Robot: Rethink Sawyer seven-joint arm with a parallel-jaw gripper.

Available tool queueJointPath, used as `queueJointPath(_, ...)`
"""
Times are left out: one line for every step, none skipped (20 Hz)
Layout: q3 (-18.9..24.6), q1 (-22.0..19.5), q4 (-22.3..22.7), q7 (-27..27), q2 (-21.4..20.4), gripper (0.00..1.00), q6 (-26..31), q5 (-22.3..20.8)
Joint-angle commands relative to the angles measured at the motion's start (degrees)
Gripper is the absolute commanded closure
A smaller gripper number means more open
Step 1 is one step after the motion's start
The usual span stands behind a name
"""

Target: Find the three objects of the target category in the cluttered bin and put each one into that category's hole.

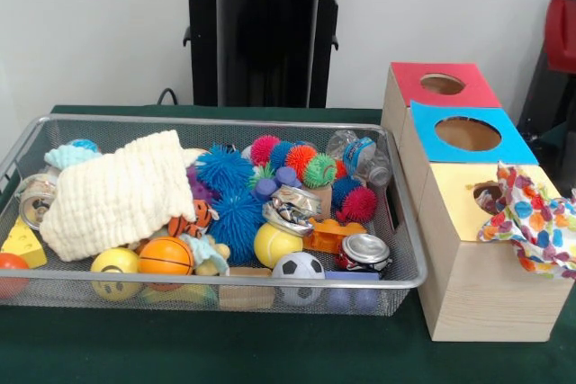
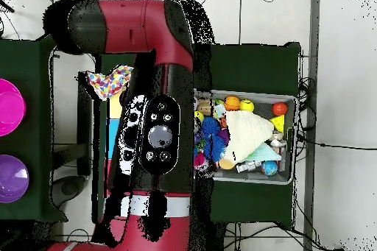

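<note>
Front view, nearest row. Inside the wire-mesh bin (image 1: 407, 222), against its near wall, lie a yellow smiley ball (image 1: 114, 272), an orange basketball (image 1: 166, 256), a yellow ball (image 1: 275, 244), a small soccer ball (image 1: 298, 267) and a dented can (image 1: 364, 251). A yellow wedge (image 1: 22, 244) rests at the bin's 9 o'clock end.

Middle of the bin. A cream waffle-textured cloth (image 1: 117, 193) is heaped over the toys on that same side. Beside it, toward 3 o'clock, sit blue spiky balls (image 1: 227, 195), with pink, orange and green ones behind them and a crushed clear bottle (image 1: 360, 157) at the far corner.

At 3 o'clock of the bin stands a row of three pale wood boxes. The nearest carries the yellow-panelled hole (image 1: 489, 195); a white cloth with coloured patches (image 1: 533, 220) is draped over the hole's edge and hangs down the box's outer side. Behind follow the blue-panelled hole (image 1: 467, 133) and the red-panelled hole (image 1: 442, 84).

Farthest back stands the black pedestal (image 1: 261, 47).

Overhead view. The red arm (image 2: 158, 115) spans the boxes; the patterned cloth shows at its 10 o'clock. The gripper is hidden beneath the arm, so whether it is open or holding anything cannot be told.
</note>
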Motion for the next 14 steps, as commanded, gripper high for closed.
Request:
queueJointPath(2.78, 0.93, 4.63, -0.41, 3.25, 0.00, -1.60, -3.57)
queueJointPath(2.62, 0.67, 4.31, -1.30, 3.03, 0.00, -0.81, -3.74)
queueJointPath(2.47, 0.42, 3.99, -2.18, 2.82, 0.00, -0.01, -3.91)
queueJointPath(2.22, 0.19, 3.71, -2.83, 2.60, 0.00, 0.87, -4.05)
queueJointPath(2.38, -0.15, 4.30, -3.80, 2.16, 0.00, 1.13, -4.07)
queueJointPath(2.62, -0.69, 4.67, -4.74, 2.06, 0.00, 1.14, -4.14)
queueJointPath(3.05, -1.31, 5.09, -5.81, 2.14, 0.00, 0.42, -4.29)
queueJointPath(3.62, -1.75, 6.04, -6.67, 2.10, 0.00, -0.88, -4.34)
queueJointPath(4.15, -2.30, 6.33, -7.42, 2.33, 0.00, -1.40, -4.34)
queueJointPath(4.70, -2.99, 6.23, -8.15, 2.81, 0.00, -1.68, -4.32)
queueJointPath(4.97, -3.38, 6.25, -8.50, 3.14, 0.00, -2.02, -4.51)
queueJointPath(5.33, -3.75, 6.61, -8.90, 3.25, 0.00, -2.52, -4.56)
queueJointPath(5.40, -3.98, 6.90, -9.06, 3.35, 0.00, -3.09, -4.83)
queueJointPath(5.48, -4.13, 7.30, -9.16, 3.41, 0.00, -3.84, -5.12)
